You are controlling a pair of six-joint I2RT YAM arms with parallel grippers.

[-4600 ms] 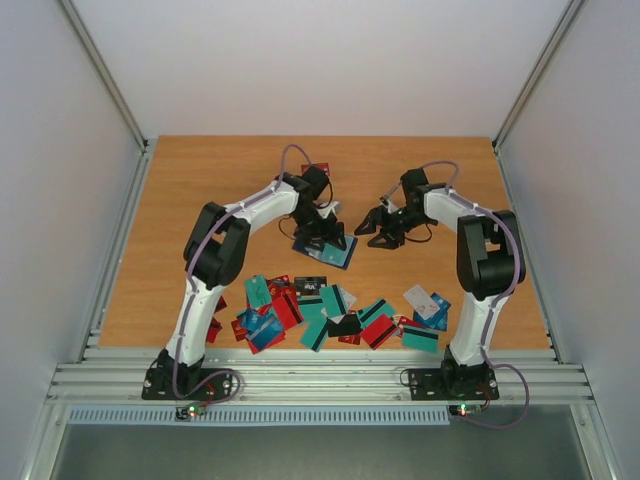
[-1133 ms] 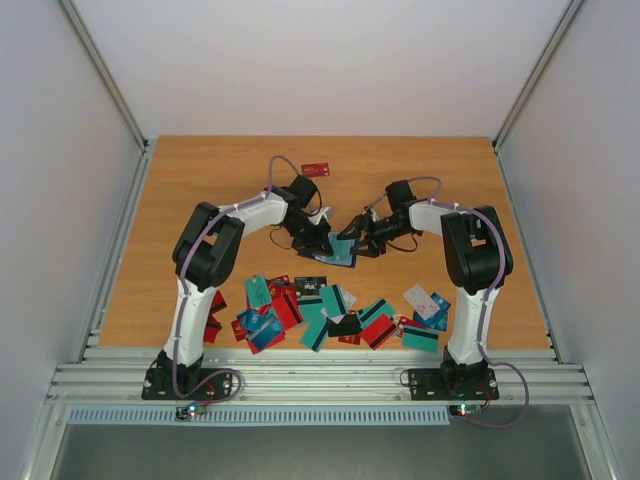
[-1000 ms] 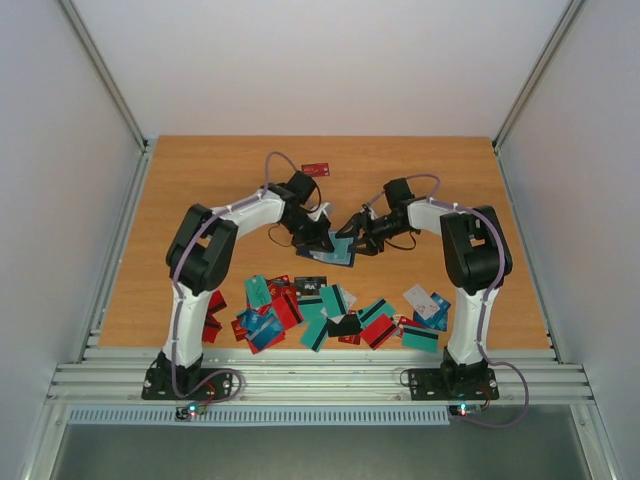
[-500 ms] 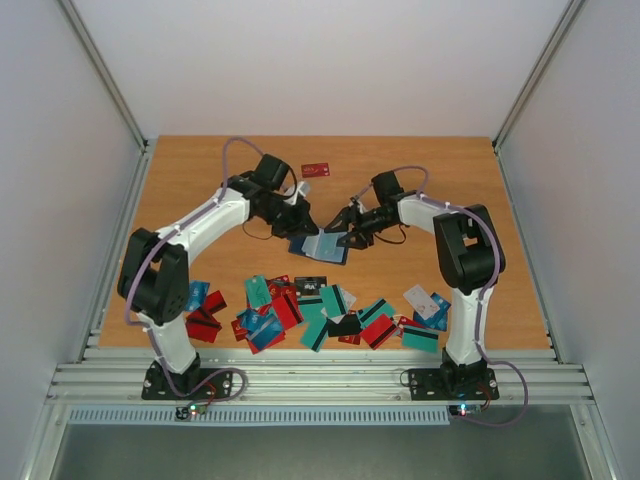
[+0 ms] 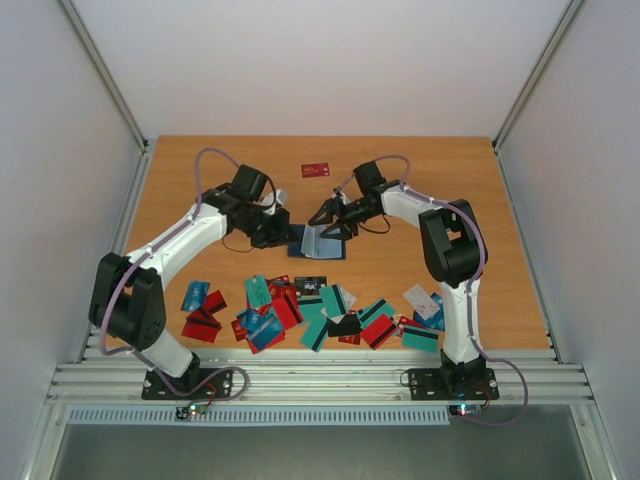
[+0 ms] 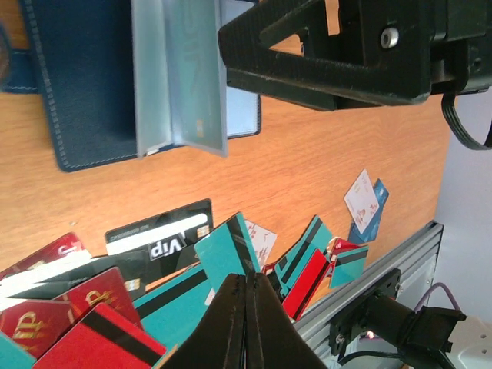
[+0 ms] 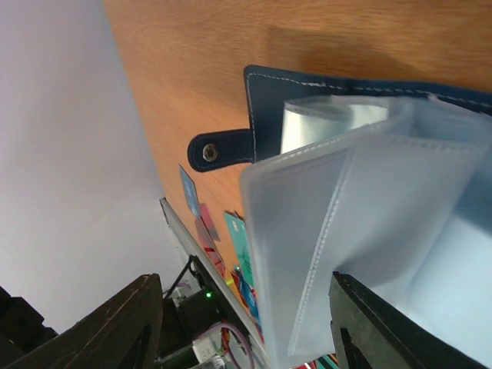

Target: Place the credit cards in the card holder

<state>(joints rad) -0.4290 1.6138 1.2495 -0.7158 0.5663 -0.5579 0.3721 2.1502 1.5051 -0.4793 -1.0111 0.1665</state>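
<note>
Nearest the bases, the credit cards (image 5: 318, 312) lie in a loose heap across the near part of the worktop (image 5: 470, 180), so by the look of it nearly the whole job is left. Whether any pocket already has a card in it I cannot tell. Just beyond the heap, the left end effector (image 6: 247, 284) is closed on nothing. The card holder (image 5: 318, 243) lies open mid-worktop, cover down, its long axis roughly left to right and its clear pockets fanned upward. The right end effector (image 7: 244, 292) has its jaws apart around those pockets, not visibly pinching them. Farther back a lone red card (image 5: 316, 169) waits well apart.
</note>
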